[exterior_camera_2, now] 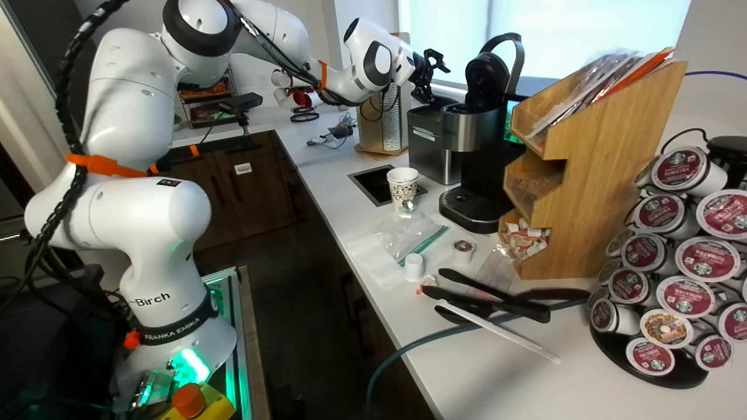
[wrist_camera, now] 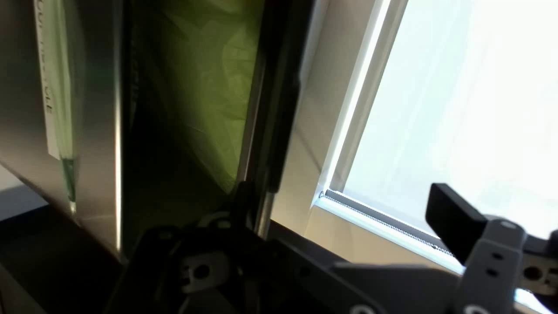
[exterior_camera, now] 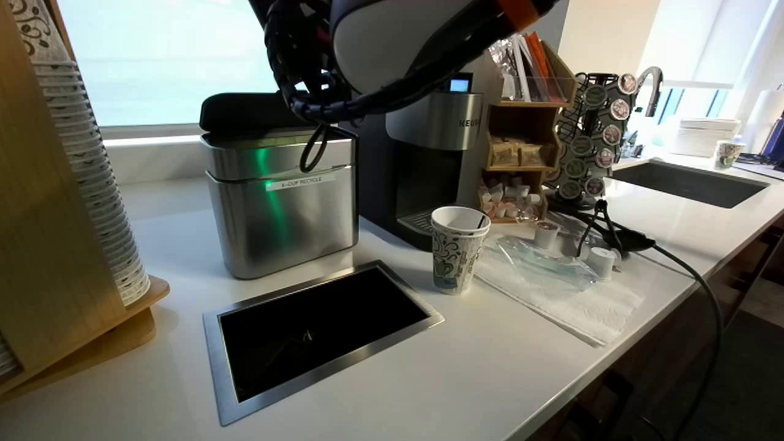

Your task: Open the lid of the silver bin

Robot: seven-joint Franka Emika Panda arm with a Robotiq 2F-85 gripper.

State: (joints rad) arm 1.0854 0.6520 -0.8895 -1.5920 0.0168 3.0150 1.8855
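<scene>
One gripper stands spread. If unpropped, the raised lid, eleven o'clock of the silver bin, may fall.

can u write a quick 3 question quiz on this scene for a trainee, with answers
1. True or false: in the wrist view, the gripper is open, its two fingers apart.
2. Choose one: the lid of the silver bin is a) taken right off; b) raised; c) flat shut.
3. Fill the gap: the white label on the silver bin reads "K-CUP ____".

Key: 1 true; 2 b; 3 RECYCLE.
</scene>
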